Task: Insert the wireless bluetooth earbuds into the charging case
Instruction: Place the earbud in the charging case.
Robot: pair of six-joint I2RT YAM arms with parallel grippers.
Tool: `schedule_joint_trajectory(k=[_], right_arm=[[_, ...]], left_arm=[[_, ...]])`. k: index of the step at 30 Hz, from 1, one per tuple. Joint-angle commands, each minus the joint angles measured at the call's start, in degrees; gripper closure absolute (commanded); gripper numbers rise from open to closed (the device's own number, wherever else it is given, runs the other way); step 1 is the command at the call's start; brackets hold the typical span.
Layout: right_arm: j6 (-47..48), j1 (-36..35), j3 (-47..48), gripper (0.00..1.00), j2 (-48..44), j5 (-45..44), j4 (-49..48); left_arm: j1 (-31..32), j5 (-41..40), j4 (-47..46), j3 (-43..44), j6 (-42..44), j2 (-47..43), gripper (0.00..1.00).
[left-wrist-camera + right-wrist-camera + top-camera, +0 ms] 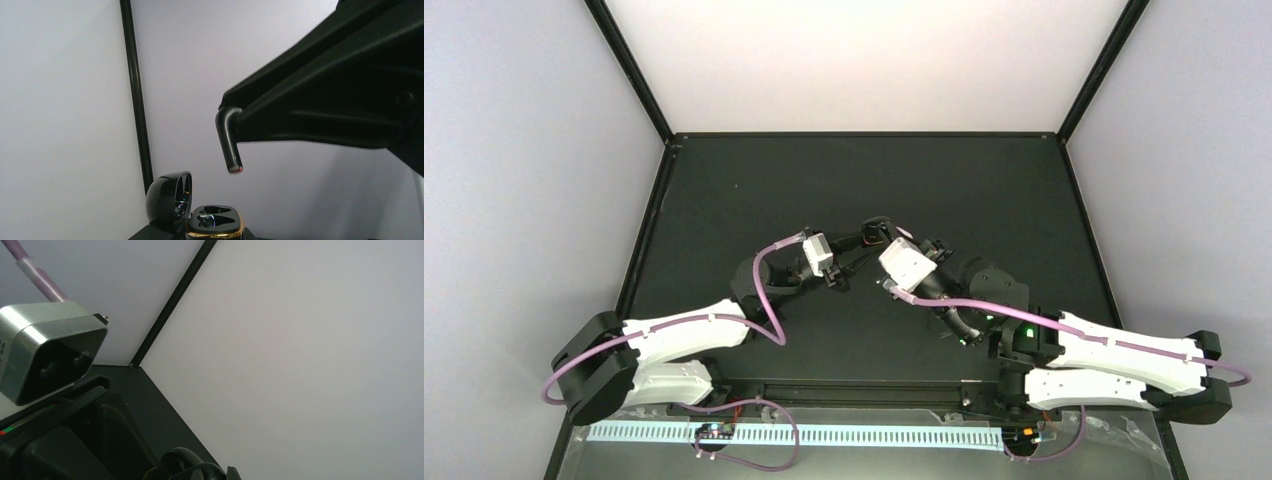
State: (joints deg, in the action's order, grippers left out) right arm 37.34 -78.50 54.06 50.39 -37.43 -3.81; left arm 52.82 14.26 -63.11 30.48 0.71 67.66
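Note:
The charging case (212, 220) is glossy black with a gold rim, not white. It stands open at the bottom of the left wrist view, lid (167, 200) raised to the left, two dark sockets facing up. My left gripper (862, 243) is shut on it from below, with only dark edges of its fingers showing. My right gripper (240, 117) is shut on a black earbud (228, 142). The earbud's stem hangs down, its reddish tip a little above the case and to its right. The other earbud is not in view. In the top view both grippers meet mid-table; both objects are hard to make out.
The black table (844, 180) is walled by white panels with black corner posts (135, 100). In the right wrist view the left wrist camera (47, 352) is close at the left, and the case lid (182, 460) peeks up at the bottom edge.

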Motion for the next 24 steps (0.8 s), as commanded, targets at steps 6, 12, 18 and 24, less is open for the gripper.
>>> schedule_joint_trajectory(k=[6, 12, 18, 24], right_arm=[[-0.5, -0.7, 0.1, 0.99, 1.7, -0.3, -2.4], [0.3, -0.6, 0.1, 0.99, 2.7, -1.9, -3.3], [2.4, -0.7, -0.2, 0.99, 4.1, -5.3, -5.2], [5.0, -0.7, -1.1, 0.99, 4.5, -8.8, -9.0]], left_arm=[[-0.4, -1.0, -2.1, 3.0, -4.6, 0.1, 0.98], [-0.4, -1.1, -1.3, 3.0, -5.3, -0.4, 0.98], [-0.4, -2.1, 2.2, 3.7, -6.0, -1.2, 0.98], [-0.4, -5.0, 5.1, 3.7, -8.1, -1.9, 0.99]])
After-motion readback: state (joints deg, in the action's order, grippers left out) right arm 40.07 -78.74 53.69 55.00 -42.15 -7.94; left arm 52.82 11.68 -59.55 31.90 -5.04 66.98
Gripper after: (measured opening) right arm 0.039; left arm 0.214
